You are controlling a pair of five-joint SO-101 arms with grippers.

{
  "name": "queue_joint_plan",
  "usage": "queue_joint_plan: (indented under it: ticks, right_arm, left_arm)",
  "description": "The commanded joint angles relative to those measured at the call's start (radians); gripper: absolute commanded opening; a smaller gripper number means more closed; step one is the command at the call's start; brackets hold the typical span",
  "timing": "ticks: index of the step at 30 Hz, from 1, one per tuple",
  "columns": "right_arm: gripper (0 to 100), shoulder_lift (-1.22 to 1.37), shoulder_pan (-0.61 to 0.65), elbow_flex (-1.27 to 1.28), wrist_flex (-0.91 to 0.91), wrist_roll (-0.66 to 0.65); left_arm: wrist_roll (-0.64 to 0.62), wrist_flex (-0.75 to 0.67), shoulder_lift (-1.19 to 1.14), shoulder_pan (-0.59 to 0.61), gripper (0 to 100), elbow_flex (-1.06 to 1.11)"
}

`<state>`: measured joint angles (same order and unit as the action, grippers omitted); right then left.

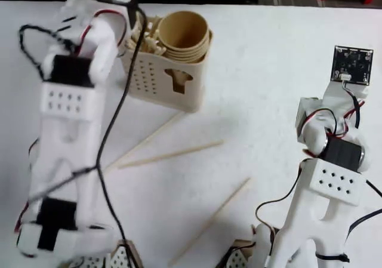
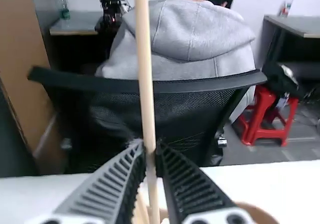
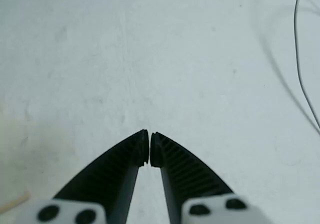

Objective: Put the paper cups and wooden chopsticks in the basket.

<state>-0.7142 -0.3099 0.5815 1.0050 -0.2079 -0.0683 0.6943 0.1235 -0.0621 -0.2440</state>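
- Grip on a single chopstick (image 2: 142,59): left gripper (image 2: 149,153) pinched nearly together around it, ribbed fingers (image 2: 125,176) pressed to either side, stick upright (upper end out past the edge of the left wrist view).
- Long, extended pose for the left arm (image 1: 68,119), laid along the left side of the white table (image 1: 268,101), wrist up by the far left corner of the basket (image 1: 156,82).
- Compact, folded pose for the right arm (image 1: 331,166) at the right side, well apart from the basket.
- Fingertips of the right gripper (image 3: 150,146) touching, nothing between them, pointed down at bare tabletop.
- Nested paper cups (image 1: 185,34) upright inside the basket, toward the table's far side, with bundled chopsticks (image 1: 148,36) just beside them in the same basket.
- Three loose chopsticks (image 1: 173,154) flat on the table between the arms: two in front of the basket, converging at their left ends, and a third nearer the front edge.
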Motion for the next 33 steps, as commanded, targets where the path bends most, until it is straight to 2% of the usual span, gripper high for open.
queue_joint_plan:
  ticks: [1,5,10,12,16,23,33]
  right_arm:
    - [2.1,-0.025,0.010,-0.006,-0.016,0.002]
    - [2.1,-0.025,0.010,-0.006,-0.018,0.002]
    - [2.1,-0.025,0.010,-0.006,-0.018,0.002]
    - [2.1,-0.025,0.010,-0.006,-0.018,0.002]
    - [2.1,-0.025,0.012,-0.006,-0.018,0.002]
    - [2.1,-0.024,0.012,-0.006,-0.019,0.002]
    - [2.2,-0.024,0.012,0.048,-0.101,0.002]
  left_arm:
    - [-0.057,-0.084,-0.085,-0.008,2,-0.051]
    - [-0.054,-0.077,-0.159,0.007,4,-0.051]
    - [-0.052,0.068,-0.134,0.015,23,-0.060]
    - [-0.032,0.129,-0.081,0.010,21,-0.060]
    - [0.092,0.244,0.036,-0.001,17,-0.058]
    - [0.229,0.535,0.176,-0.004,17,-0.060]
    - [0.543,0.962,0.147,-0.007,17,-0.051]
